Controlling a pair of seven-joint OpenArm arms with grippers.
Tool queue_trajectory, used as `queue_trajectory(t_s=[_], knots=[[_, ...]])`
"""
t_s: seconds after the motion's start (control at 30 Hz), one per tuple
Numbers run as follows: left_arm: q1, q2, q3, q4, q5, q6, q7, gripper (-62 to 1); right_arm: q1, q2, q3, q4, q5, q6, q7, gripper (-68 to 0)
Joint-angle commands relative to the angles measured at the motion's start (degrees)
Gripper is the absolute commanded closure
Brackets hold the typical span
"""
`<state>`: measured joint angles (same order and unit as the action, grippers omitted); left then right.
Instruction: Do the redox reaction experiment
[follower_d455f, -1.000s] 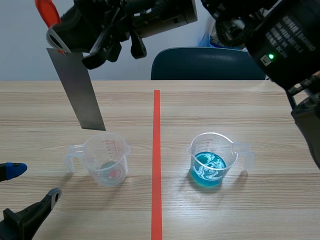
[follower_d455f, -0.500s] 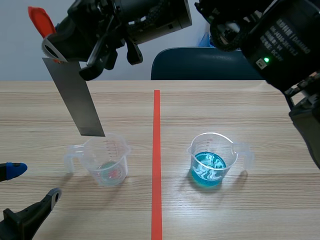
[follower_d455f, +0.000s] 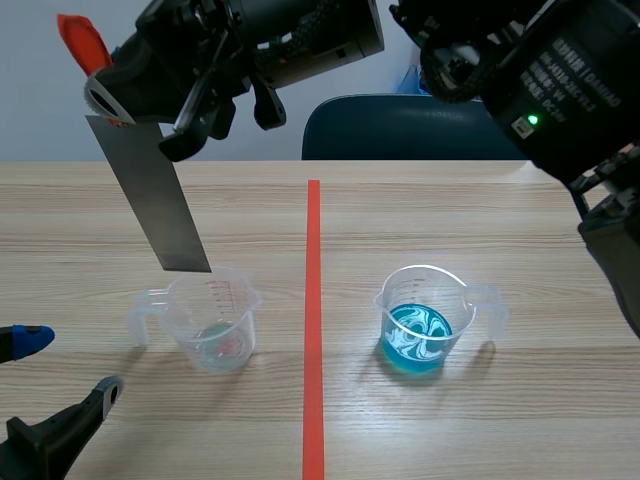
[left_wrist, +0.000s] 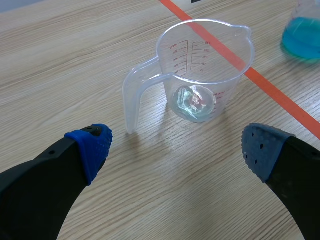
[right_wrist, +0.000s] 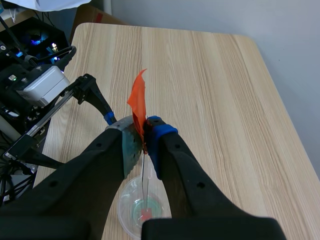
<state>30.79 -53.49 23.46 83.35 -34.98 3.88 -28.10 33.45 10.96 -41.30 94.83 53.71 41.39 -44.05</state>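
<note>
Scene and both downward wrist cameras share the clear cup (follower_d455f: 213, 322).

- The right arm (follower_d455f: 570, 80) is bulky and black, with white lettering on its casing and a small green light (follower_d455f: 517, 124) glowing.
- Black cables (follower_d455f: 450, 58) bunch beside a grey cylindrical section (follower_d455f: 330, 40).
- The left gripper (left_wrist: 177, 147) has thick black fingers with dotted blue pads (left_wrist: 95, 145).
- The right gripper (right_wrist: 145, 131) is black too, with one blue pad and one grey-green.
</note>
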Motion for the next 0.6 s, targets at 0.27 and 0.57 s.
queue_trajectory(t_s=[0.27, 0.57], knots=[[-0.2, 0.3, -0.5, 0.7, 0.0, -0.1, -0.9, -55.5, 1.3, -0.2, 0.2, 0.8, 0.5, 0.0, 0.9, -0.6], [-0.2, 0.3, -0.5, 0.7, 0.1, -0.1, -0.8, -55.5, 1.3, -0.2, 0.2, 0.8, 0.5, 0.0, 0.9, -0.6]])
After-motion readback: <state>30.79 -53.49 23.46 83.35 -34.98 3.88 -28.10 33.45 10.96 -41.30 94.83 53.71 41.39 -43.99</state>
